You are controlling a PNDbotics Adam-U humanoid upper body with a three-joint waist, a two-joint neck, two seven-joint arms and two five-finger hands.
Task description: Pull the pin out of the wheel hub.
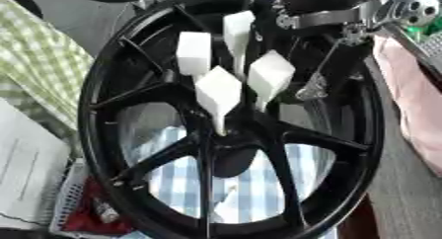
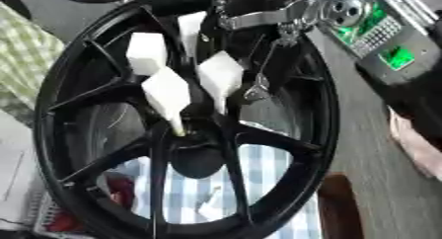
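Observation:
A black spoked wheel stands tilted and fills most of both views. Its hub sits just below the middle. My right hand, black with silver joints, comes in from the upper right through the spokes and hangs over the wheel's upper right part, beside some white cubes. Beneath the lowest white cube, a thin pale stem runs down to the hub; I cannot tell whether this is the pin. The right arm, with silver joints and a green board, crosses the rim at the top. My left hand shows in neither view.
A green checked cloth lies at the left and a blue-and-white checked cloth shows behind the spokes. A white basket holding something red sits at the lower left. A pink cloth lies at the right.

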